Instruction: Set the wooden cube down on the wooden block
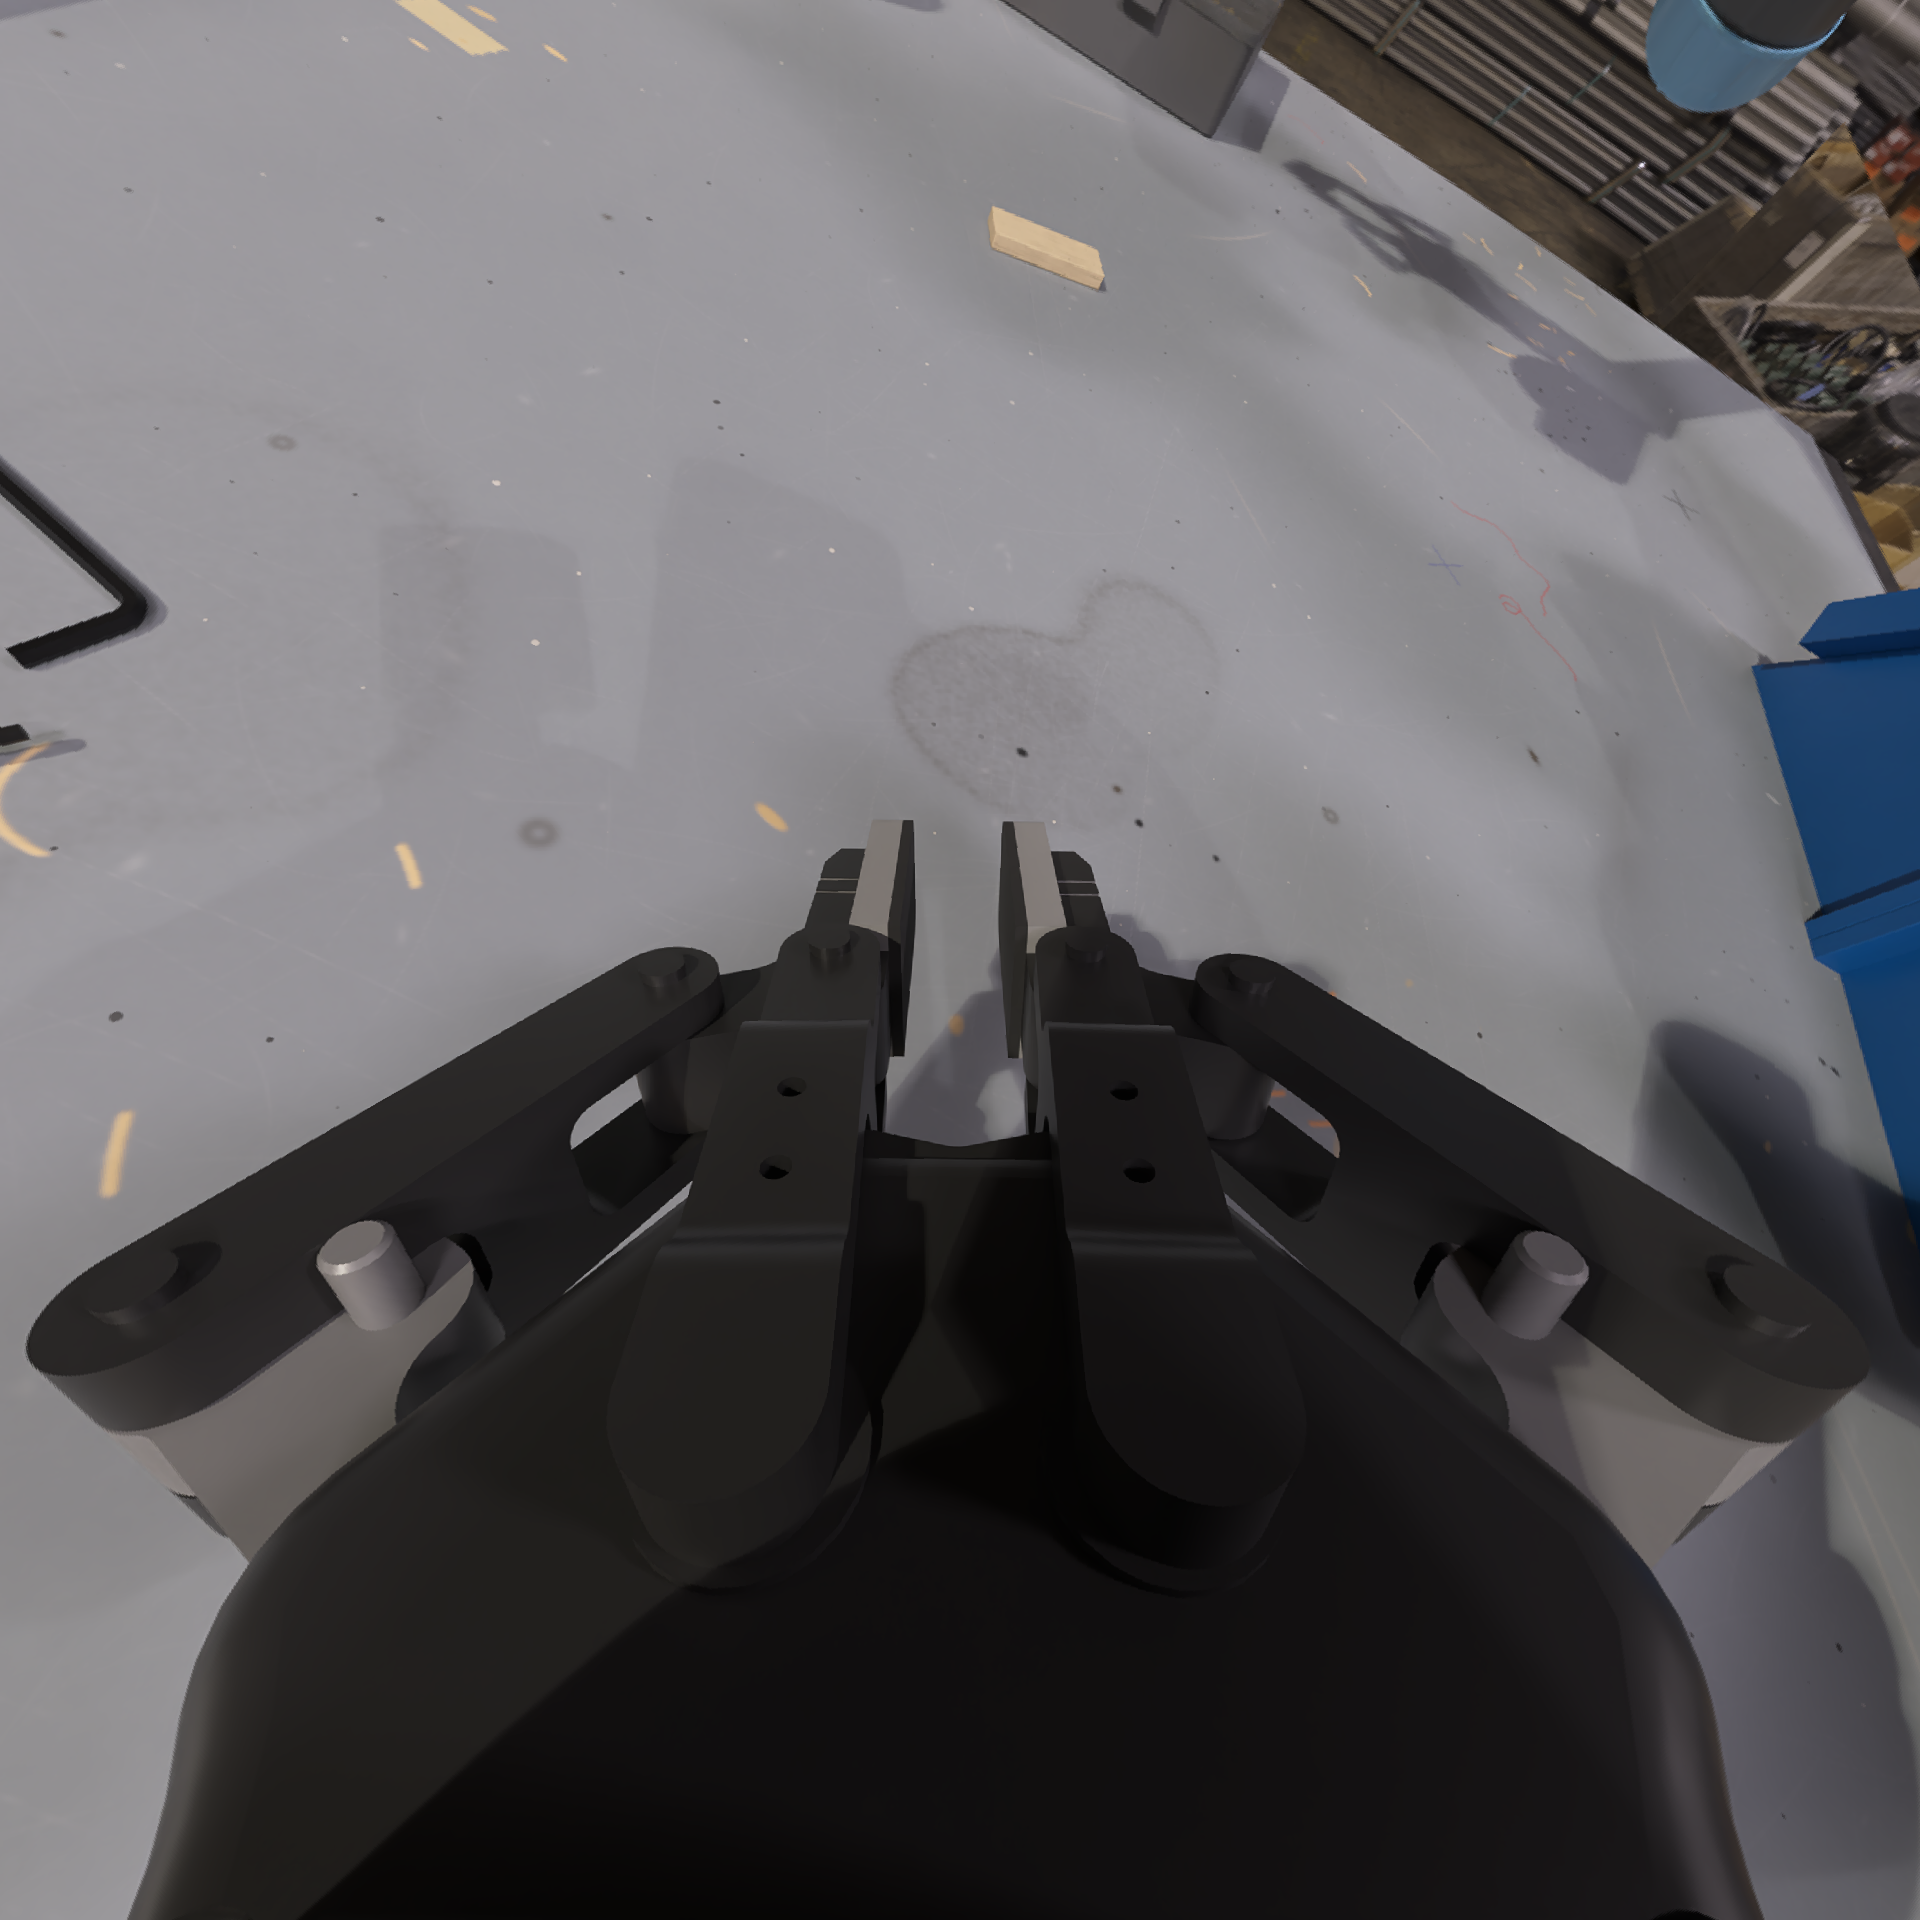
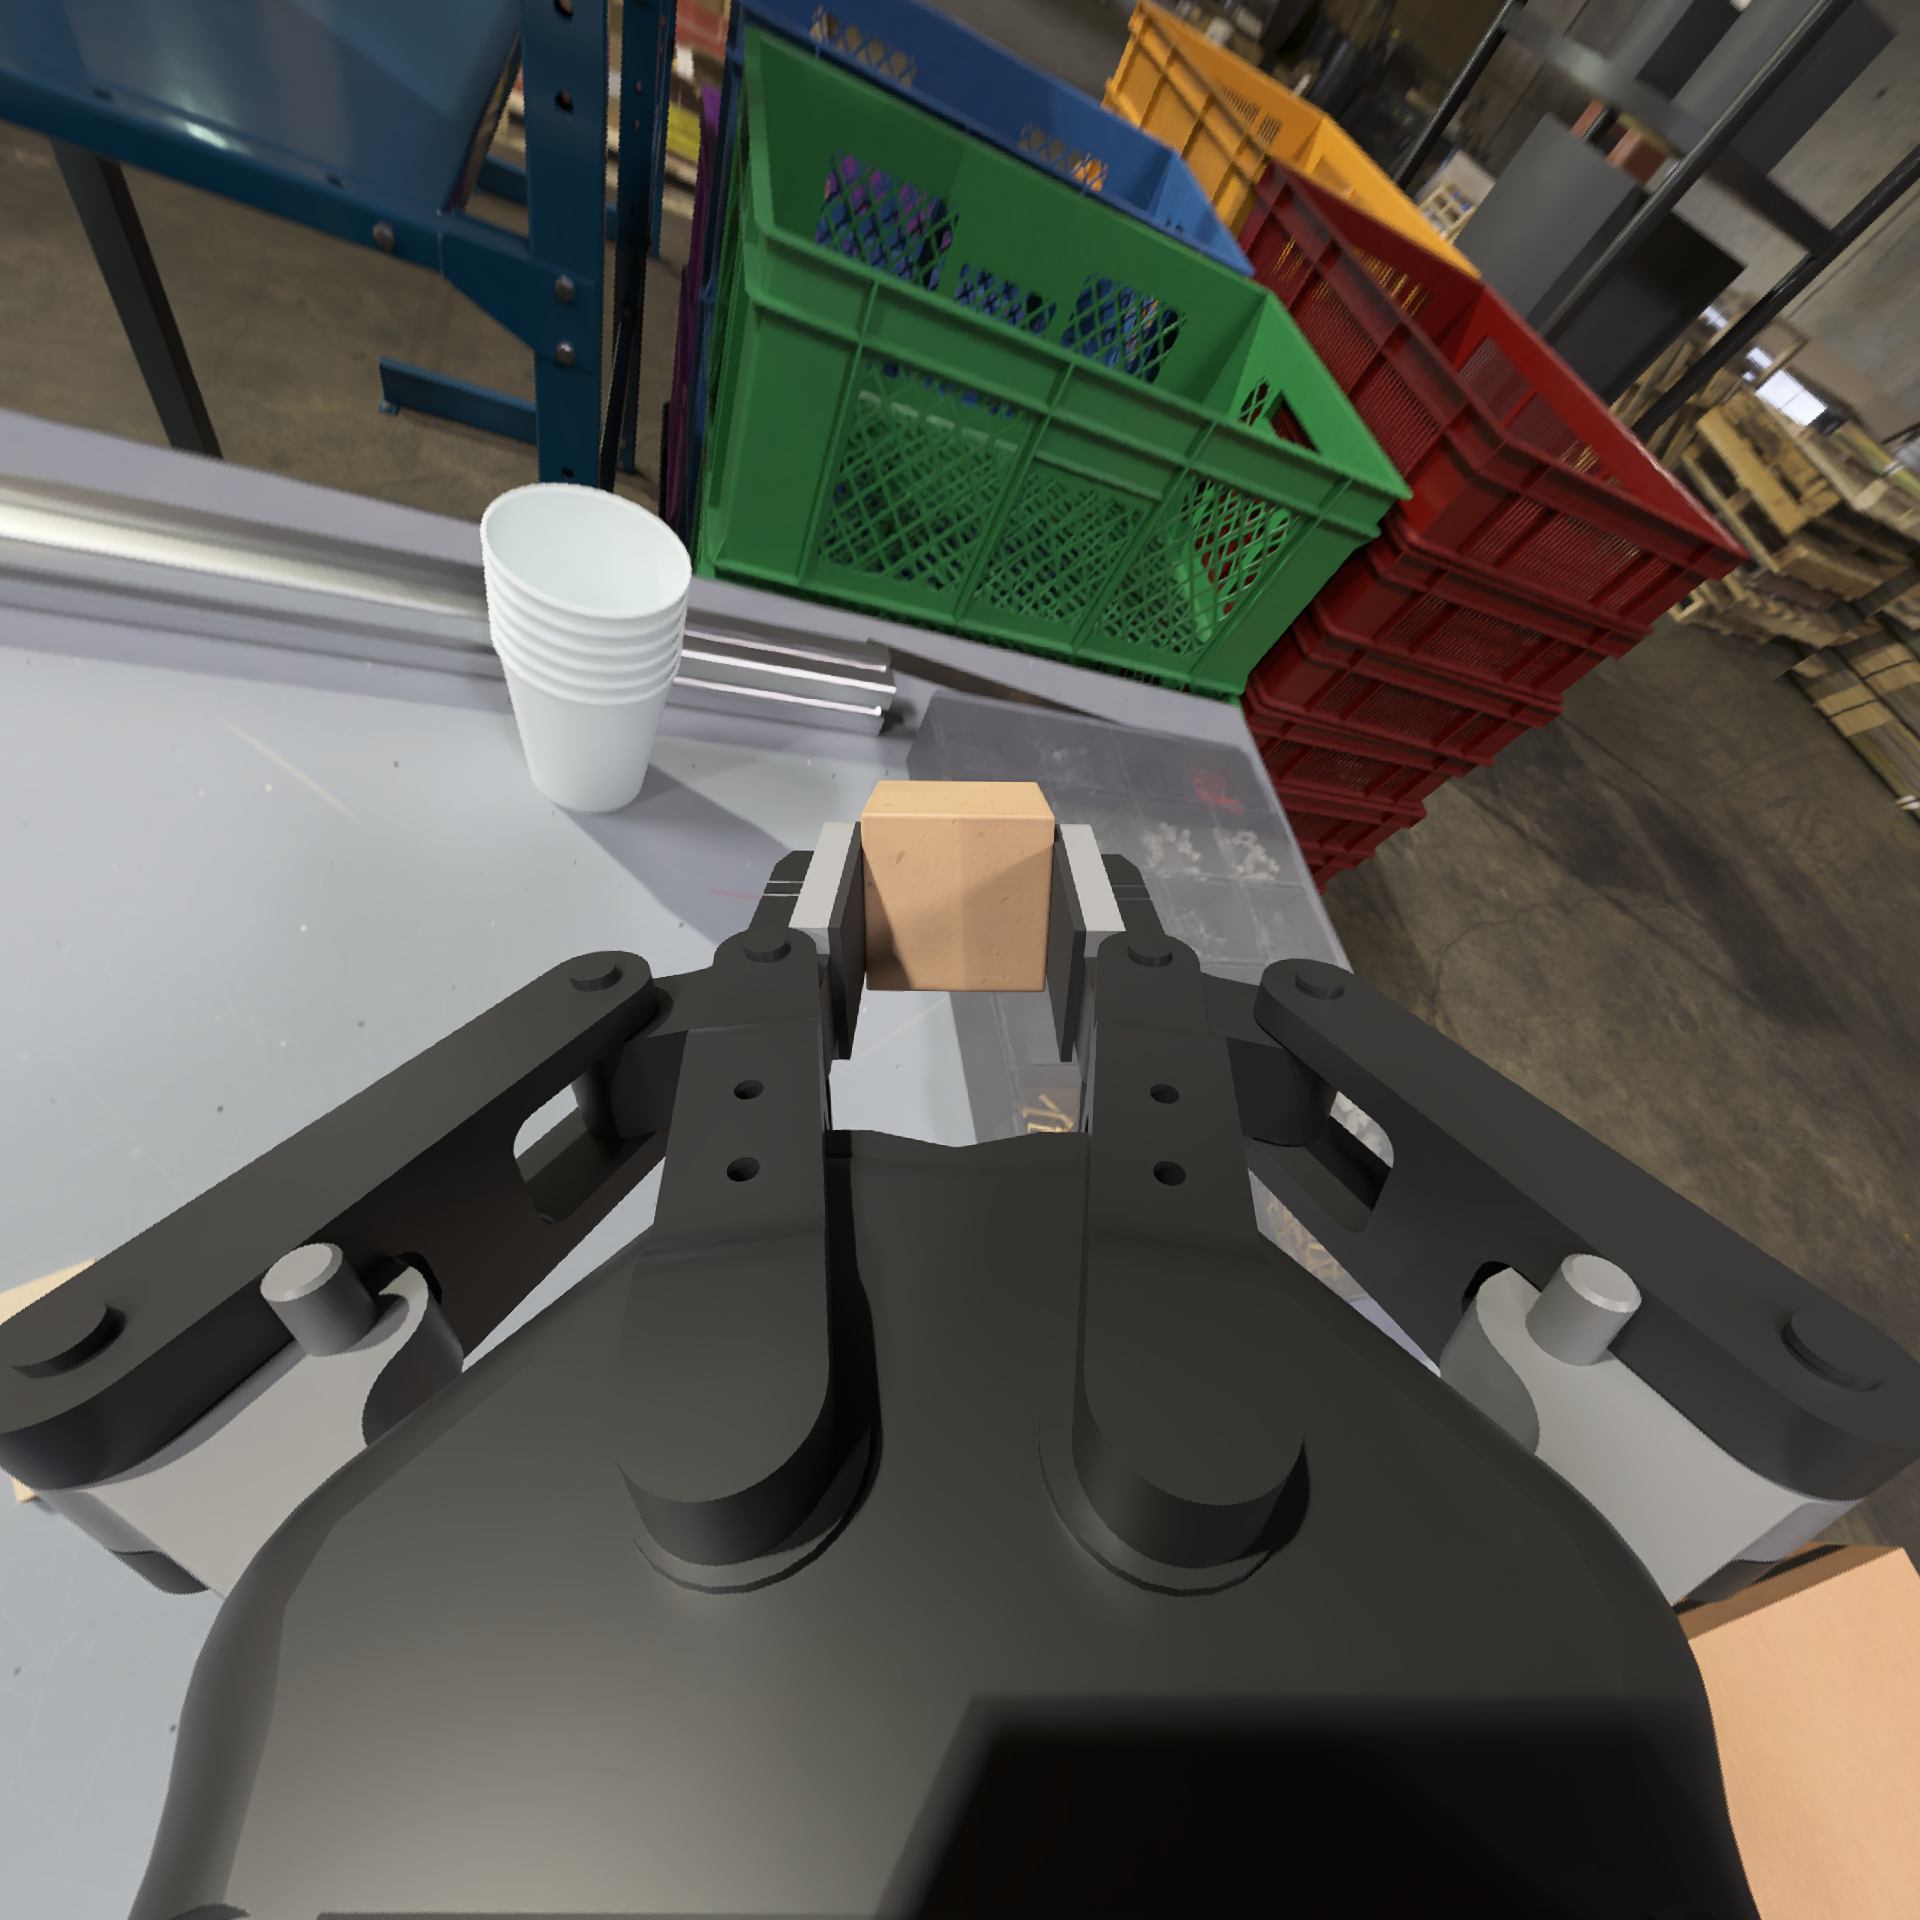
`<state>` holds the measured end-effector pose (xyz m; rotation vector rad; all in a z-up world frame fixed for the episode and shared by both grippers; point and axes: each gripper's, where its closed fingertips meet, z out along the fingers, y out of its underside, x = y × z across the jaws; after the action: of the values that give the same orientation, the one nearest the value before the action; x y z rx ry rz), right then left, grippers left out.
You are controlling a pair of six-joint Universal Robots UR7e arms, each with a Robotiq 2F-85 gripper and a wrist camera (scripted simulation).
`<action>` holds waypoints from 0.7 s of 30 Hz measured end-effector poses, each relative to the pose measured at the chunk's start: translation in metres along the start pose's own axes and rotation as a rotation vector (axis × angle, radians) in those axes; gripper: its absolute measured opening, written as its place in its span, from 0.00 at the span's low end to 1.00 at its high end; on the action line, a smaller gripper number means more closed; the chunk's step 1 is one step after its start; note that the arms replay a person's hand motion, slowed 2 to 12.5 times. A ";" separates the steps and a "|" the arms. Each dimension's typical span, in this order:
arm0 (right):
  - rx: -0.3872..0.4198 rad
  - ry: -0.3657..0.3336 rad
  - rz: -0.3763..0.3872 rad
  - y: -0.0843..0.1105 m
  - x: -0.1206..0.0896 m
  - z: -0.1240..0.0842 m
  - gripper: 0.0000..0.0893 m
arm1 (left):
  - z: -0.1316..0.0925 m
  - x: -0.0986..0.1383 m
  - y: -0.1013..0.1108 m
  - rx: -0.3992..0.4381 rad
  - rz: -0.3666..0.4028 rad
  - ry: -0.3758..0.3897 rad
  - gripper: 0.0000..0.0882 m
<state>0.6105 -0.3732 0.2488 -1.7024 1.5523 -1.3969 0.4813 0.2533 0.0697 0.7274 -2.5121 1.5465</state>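
Note:
My right gripper (image 2: 956, 847) is shut on the wooden cube (image 2: 954, 894), a light brown cube held between both pads above the grey table (image 2: 260, 883). The wooden block (image 1: 1044, 246), a pale flat plank, lies on the table (image 1: 623, 364) far ahead of my left gripper in the left wrist view. My left gripper (image 1: 958, 842) is empty, its fingers a narrow gap apart above the table. The cube does not show in the left wrist view. A tan edge (image 2: 42, 1283) shows at the left of the right wrist view; I cannot tell what it is.
A stack of white cups (image 2: 587, 644), metal bars (image 2: 260, 561) and a clear parts box (image 2: 1164, 821) lie ahead of the cube. Green (image 2: 997, 416) and red (image 2: 1455, 540) crates stand beyond the table edge. A blue bin (image 1: 1860, 883), a black hex key (image 1: 83, 613) and a grey box (image 1: 1164, 52) show in the left wrist view.

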 end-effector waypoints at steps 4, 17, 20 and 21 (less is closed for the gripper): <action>-0.044 -0.015 -0.019 0.016 -0.008 0.008 0.34 | -0.001 -0.001 0.000 0.000 -0.002 -0.001 0.17; -0.162 -0.082 -0.070 0.062 -0.038 0.026 0.34 | 0.002 -0.003 0.004 -0.009 -0.012 0.007 0.17; -0.178 -0.084 -0.101 0.068 -0.042 0.028 0.34 | 0.002 -0.002 0.005 -0.012 -0.010 0.008 0.17; -0.186 -0.087 -0.113 0.070 -0.044 0.029 0.34 | 0.003 -0.002 0.005 -0.013 -0.010 0.009 0.17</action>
<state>0.6093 -0.3602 0.1624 -1.9612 1.6021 -1.2457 0.4813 0.2536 0.0638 0.7284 -2.5063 1.5251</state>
